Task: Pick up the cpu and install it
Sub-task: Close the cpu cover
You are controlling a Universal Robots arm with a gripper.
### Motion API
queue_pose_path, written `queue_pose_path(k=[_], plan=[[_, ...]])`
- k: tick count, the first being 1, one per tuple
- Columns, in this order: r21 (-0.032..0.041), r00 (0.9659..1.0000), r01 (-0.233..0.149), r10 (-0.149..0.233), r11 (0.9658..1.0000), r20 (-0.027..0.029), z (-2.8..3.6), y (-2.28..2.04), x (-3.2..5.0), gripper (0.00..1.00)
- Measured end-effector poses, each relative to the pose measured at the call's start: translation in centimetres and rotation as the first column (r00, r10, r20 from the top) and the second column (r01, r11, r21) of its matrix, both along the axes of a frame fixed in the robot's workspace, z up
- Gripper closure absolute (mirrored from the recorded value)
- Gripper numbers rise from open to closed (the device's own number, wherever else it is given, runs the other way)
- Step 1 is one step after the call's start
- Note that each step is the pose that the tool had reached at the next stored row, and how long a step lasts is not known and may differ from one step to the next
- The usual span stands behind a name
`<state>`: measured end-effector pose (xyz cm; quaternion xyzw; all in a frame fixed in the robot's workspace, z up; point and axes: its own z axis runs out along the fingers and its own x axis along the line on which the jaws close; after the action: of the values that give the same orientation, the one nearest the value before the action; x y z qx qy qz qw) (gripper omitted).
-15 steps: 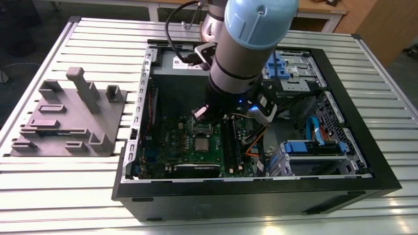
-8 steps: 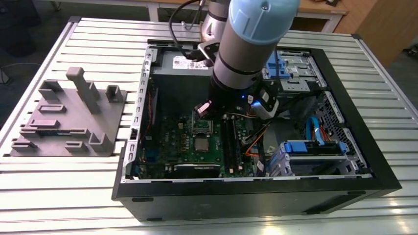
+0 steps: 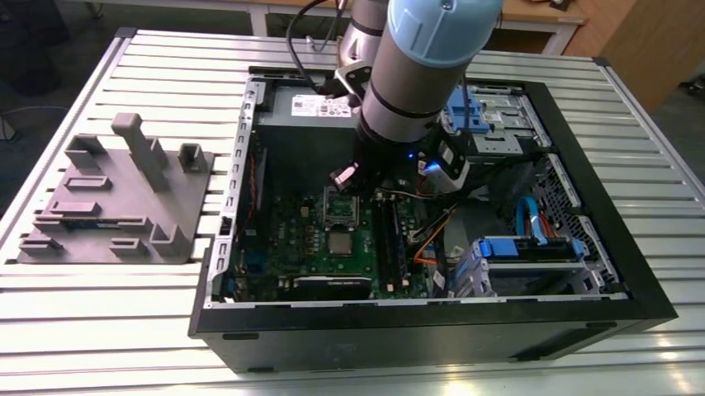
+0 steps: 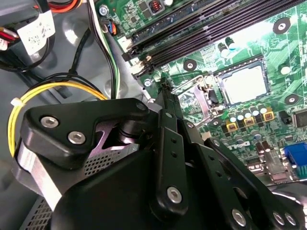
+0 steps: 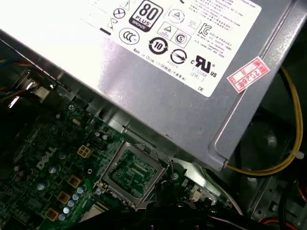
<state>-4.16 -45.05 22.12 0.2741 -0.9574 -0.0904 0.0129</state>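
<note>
The cpu [image 3: 343, 243] lay flat in the socket, just this side of its open metal frame. The gripper [image 4: 165, 91] hung over the socket, and it was closed. I reckon it needed a level, edges-only grab.

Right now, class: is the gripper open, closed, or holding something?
Gripper: closed; the cpu lies on the motherboard, apart from it.

One arm [image 3: 424, 74], one open case [image 3: 441, 330], one motherboard [image 3: 292, 239], one cpu [image 3: 343, 243], one filled socket [image 5: 132, 175], one power supply [image 5: 158, 86] bearing one red sticker [image 5: 248, 74] — and, out on the tabletop [image 3: 165, 330], one grey fixture [image 3: 111, 206]. One yellow cable [image 4: 57, 86] too.
</note>
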Motion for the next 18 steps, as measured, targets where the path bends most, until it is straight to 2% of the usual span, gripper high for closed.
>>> queue_pose_path(k=[15,18], plan=[[0.0000,1.0000,-0.003,0.003,1.0000,-0.0002,0.00,-0.01,0.00,0.90],[0.0001,0.9988,-0.050,0.050,0.9988,0.0000,-0.05,-0.01,0.01,0.90]])
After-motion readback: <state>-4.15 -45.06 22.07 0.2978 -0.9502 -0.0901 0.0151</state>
